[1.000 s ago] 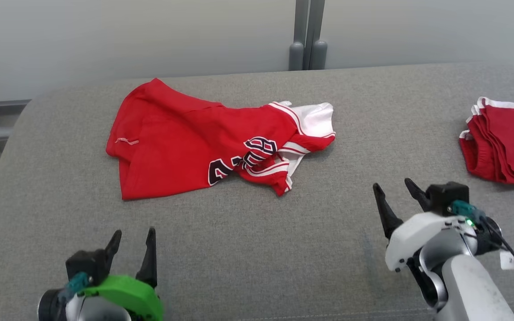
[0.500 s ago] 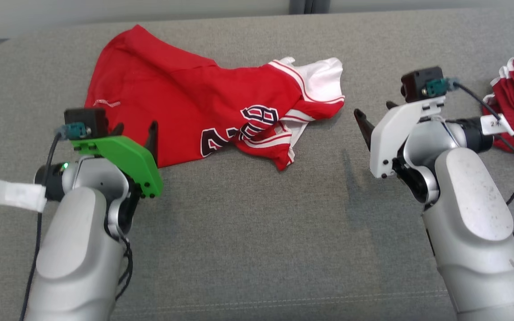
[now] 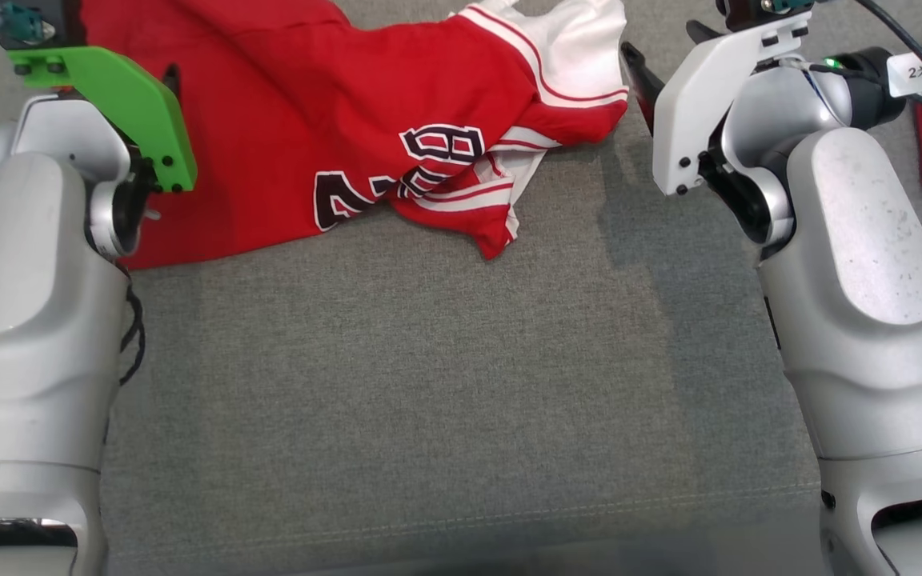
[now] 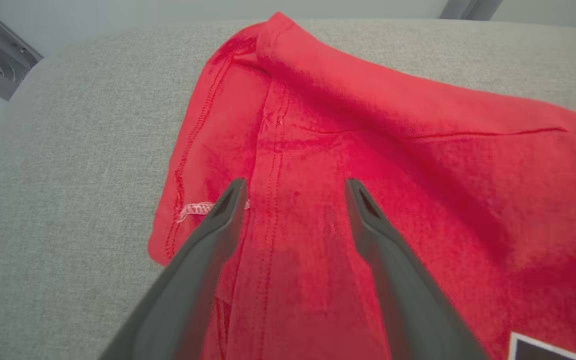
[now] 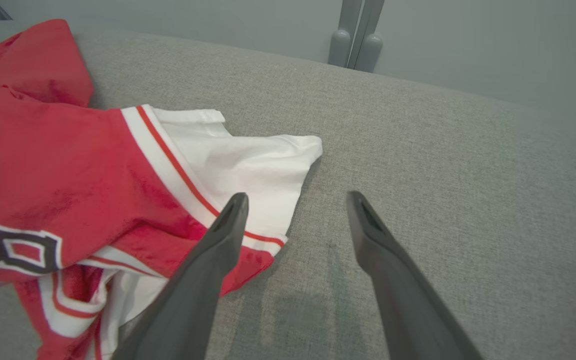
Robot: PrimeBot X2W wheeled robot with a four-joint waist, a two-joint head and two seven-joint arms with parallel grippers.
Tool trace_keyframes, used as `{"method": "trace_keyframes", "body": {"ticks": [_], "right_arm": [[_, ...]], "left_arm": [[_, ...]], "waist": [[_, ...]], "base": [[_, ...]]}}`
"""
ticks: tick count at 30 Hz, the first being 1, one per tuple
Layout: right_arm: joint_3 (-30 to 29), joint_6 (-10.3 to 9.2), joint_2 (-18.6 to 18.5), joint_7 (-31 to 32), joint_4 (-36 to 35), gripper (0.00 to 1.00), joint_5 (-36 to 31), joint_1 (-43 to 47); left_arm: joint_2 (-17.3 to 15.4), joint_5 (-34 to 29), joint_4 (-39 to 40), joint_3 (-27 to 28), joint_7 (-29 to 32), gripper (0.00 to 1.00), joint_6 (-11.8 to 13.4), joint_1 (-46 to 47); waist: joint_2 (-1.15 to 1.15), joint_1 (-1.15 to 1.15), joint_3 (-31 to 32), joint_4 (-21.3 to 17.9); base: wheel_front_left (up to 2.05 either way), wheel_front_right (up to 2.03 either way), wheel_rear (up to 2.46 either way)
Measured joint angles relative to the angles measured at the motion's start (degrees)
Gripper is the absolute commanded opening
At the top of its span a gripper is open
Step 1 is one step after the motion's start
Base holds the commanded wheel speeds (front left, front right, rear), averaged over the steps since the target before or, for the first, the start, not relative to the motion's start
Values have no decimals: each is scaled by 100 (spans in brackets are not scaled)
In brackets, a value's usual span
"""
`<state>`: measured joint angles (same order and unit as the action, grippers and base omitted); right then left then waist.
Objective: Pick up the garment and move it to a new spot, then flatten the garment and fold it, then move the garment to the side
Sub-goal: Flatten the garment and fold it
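Two dark-fingered grippers, jaws apart, flank a crumpled red-and-white fabric jersey [image 3: 365, 104].
It lies across the head view's upper left on the grey woven cushion [image 3: 429, 400]; the left gripper [image 4: 293, 187] hangs over red cloth, the right gripper [image 5: 295, 200] at its white edge.

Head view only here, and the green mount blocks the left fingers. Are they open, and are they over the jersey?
Observer: In the left wrist view the left gripper is open, with both fingertips over the red jersey near its hem corner.
Operator: Touching the cloth?
Observer: Cannot tell. One fingertip sits by a small white stitched mark at the hem.
Operator: Right side?
Observer: In the right wrist view the right gripper is open and straddles the edge of the white sleeve, one finger over the sleeve, the other over bare grey cushion.
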<state>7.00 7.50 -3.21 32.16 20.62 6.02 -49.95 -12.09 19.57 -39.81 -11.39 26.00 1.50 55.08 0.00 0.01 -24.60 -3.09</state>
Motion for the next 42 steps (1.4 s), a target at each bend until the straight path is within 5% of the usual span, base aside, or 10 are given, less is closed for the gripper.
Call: {"method": "trace_keyframes", "body": {"ticks": [18, 20, 21, 22, 25, 28, 32, 34, 37, 42], "right_arm": [[129, 0, -80, -310, 219, 100, 32, -314], [118, 0, -88, -327, 223, 100, 29, -314], [116, 0, -88, -327, 227, 100, 23, -314], [118, 0, -89, -327, 229, 100, 14, -314], [131, 0, -88, -327, 234, 100, -1, -314], [132, 0, -97, -327, 241, 100, -1, -314], [142, 0, -109, -327, 255, 100, -4, -313], [169, 0, -105, -327, 256, 100, -3, -311], [177, 0, -109, -327, 256, 100, -14, -309], [170, 0, -119, -316, 250, 100, -58, -293]], "left_arm": [[-363, -143, -947, -7, -85, 100, 196, 1054], [-380, -135, -1002, -10, -81, 86, 196, 1108], [-377, -122, -1025, -13, -77, 72, 196, 1138], [-372, -112, -1045, -18, -79, 71, 196, 1148], [-381, -110, -1126, -35, -91, 87, 193, 1163], [-375, -74, -1206, -47, -115, 76, 144, 1190], [-339, -47, -1271, -73, -197, 85, 125, 1236], [-342, -46, -1322, -85, -247, 78, 113, 1255], [-342, -45, -1379, -116, -366, 49, 108, 1274], [-313, -45, -1474, -153, -457, 33, 120, 1350]], "waist": [[0, -1, -760, -357], [0, -1, -774, -356], [0, -1, -783, -354], [0, -1, -791, -351], [0, -1, -800, -362], [0, -1, -808, -376], [0, -1, -825, -392], [0, -1, -828, -410], [0, -2, -837, -427], [0, -1, -847, -398]], "base": [[0, 0, 0], [0, 0, 0], [0, 0, 0], [0, 0, 0], [0, 0, 0], [0, 0, 0], [0, 0, 0], [0, 0, 0], [0, 0, 0], [0, 0, 0]]}}
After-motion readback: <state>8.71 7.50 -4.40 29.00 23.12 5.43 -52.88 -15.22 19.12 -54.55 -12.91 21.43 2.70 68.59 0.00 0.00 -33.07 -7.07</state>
